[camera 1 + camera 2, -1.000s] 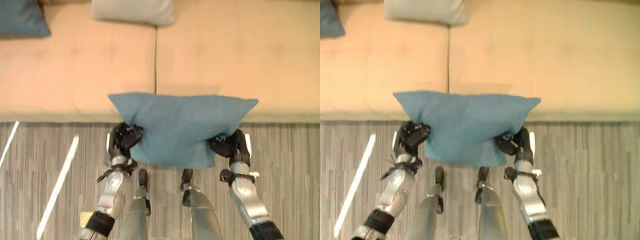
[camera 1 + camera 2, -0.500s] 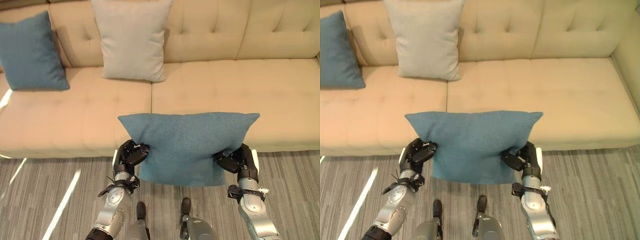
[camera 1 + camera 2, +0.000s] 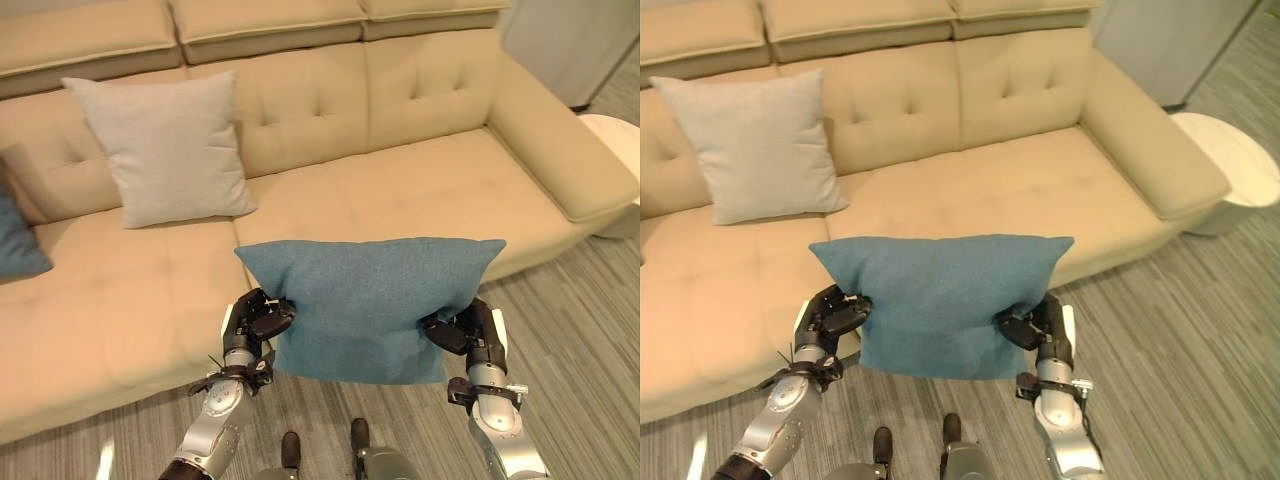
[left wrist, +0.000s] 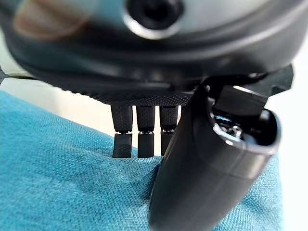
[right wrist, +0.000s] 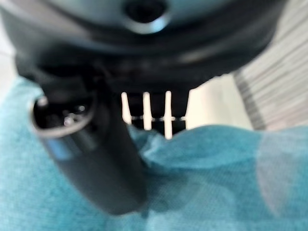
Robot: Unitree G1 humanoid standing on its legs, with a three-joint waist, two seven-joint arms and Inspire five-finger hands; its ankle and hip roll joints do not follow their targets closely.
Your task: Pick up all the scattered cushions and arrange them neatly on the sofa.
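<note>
Both arms raised forward, forearms angled up toward sofa (image 3: 420, 190). Teal cushion (image 3: 370, 305) held upright between them, in air before seat's front edge. Left hand (image 3: 255, 318) clamped on cushion's left edge, thumb and fingers (image 4: 138, 132) pinching fabric. Right hand (image 3: 470, 330) likewise curled on right edge. Grey cushion (image 3: 160, 145) propped against backrest.

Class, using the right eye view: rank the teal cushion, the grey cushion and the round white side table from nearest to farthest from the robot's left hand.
1. Teal cushion: gripped by the left hand at its left edge.
2. Grey cushion: propped against the sofa back, up and left.
3. Round white side table: far right, past the sofa's arm.
</note>
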